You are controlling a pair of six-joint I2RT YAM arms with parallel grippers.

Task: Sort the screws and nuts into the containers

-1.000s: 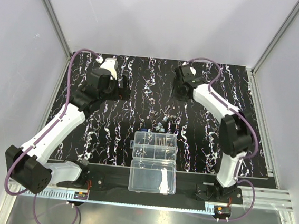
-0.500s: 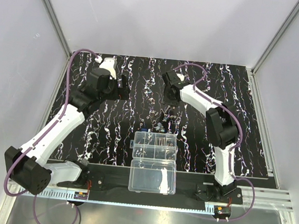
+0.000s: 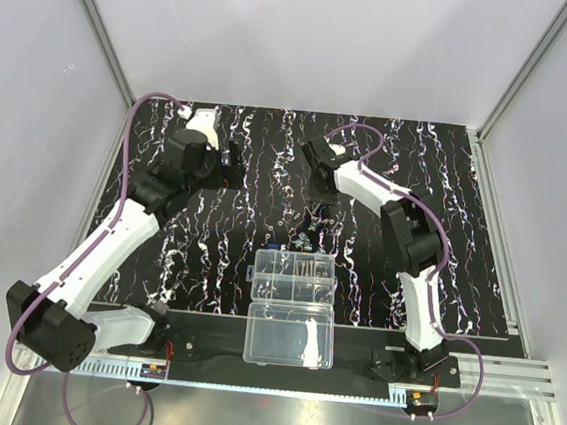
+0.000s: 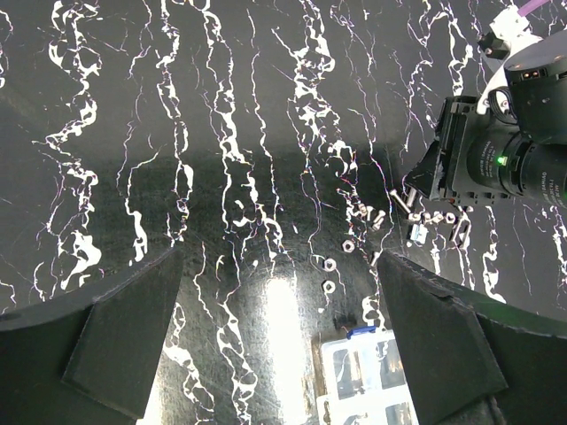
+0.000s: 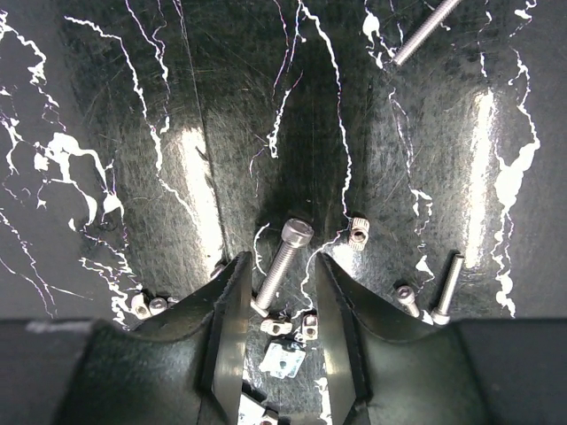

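Loose screws and nuts lie on the black mat just behind the clear organizer's compartments. My right gripper is closing, low over them, its fingers on either side of a silvery screw. A nut lies just right of the tips, and more screws lie further right. My left gripper is wide open and empty, high above the mat. Below it I see three nuts, screws and the organizer's corner.
The undivided clear lid half lies at the mat's near edge. A small blue piece sits at the organizer's far side. A small square metal plate lies between the right fingers. A long screw lies farther off.
My right arm has swung left and lowered its gripper over the pile of screws and nuts. The left arm has barely moved.
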